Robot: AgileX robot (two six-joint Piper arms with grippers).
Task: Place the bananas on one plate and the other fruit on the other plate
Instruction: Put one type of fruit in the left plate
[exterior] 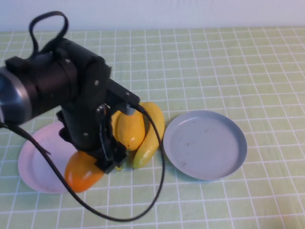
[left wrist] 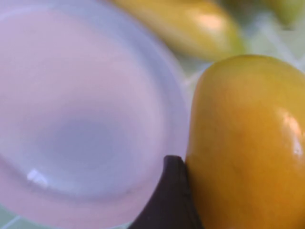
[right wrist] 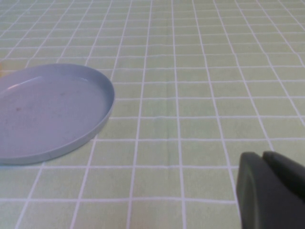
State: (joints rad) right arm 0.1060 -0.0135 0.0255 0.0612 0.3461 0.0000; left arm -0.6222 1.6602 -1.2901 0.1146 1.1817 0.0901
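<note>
My left gripper [exterior: 106, 161] is shut on the deeper orange mango-like fruit [exterior: 82, 172], holding it at the right edge of the pale pink plate [exterior: 35, 162]. In the left wrist view one dark finger [left wrist: 170, 200] presses the orange fruit [left wrist: 248, 143] beside the pink plate [left wrist: 81, 114]. The yellow-orange fruit [exterior: 129, 129] lies on the table against a banana [exterior: 151, 136]; the second banana is mostly hidden under it and my arm. The grey-blue plate [exterior: 205, 143] is empty and also shows in the right wrist view [right wrist: 47, 109]. My right gripper [right wrist: 267, 191] is shut, low over the cloth, out of the high view.
A green checked cloth [exterior: 228, 67] covers the table. My left arm and its looping black cable [exterior: 159, 181] hang over the fruit pile. A blurred yellow fruit [left wrist: 190, 24] lies beyond the pink plate in the left wrist view.
</note>
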